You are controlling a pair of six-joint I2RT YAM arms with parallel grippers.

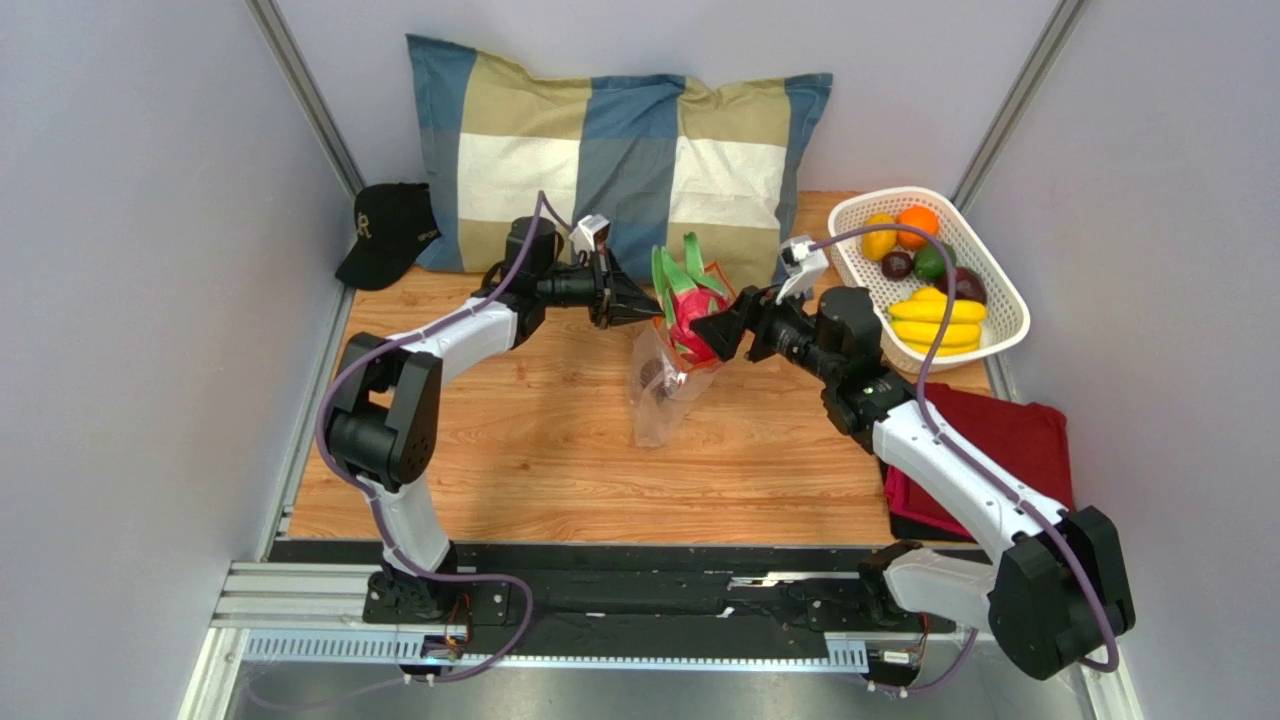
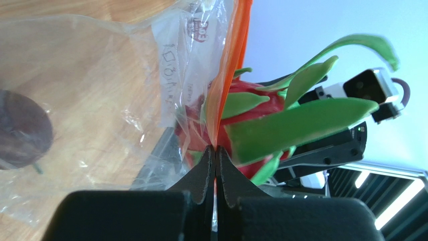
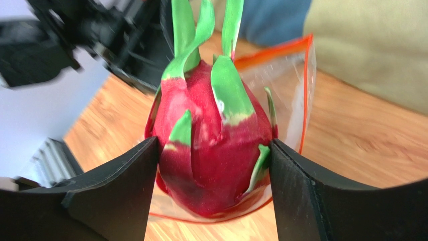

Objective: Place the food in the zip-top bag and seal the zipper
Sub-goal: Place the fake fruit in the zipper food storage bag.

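Observation:
The clear zip-top bag point(image 1: 658, 393) hangs upright over the table's middle. My left gripper point(image 1: 639, 308) is shut on the bag's mouth, its fingertips point(image 2: 216, 149) pinching the orange-red zipper point(image 2: 228, 75). A dark purple piece point(image 2: 20, 130) lies inside the bag. My right gripper point(image 1: 718, 333) is shut on the magenta dragon fruit point(image 3: 211, 145), one finger on each side. The fruit's base sits in the bag's open mouth point(image 3: 286, 85), and its green tips point(image 1: 679, 270) point up. More food lies in the white basket point(image 1: 1004, 278): a banana bunch point(image 1: 939, 323), an orange point(image 1: 918, 224) and darker pieces.
A plaid pillow point(image 1: 616, 150) lies along the back edge with a black cap point(image 1: 388, 228) to its left. A red folded cloth point(image 1: 1022, 450) lies at the right, under the right arm. Grey walls close in both sides.

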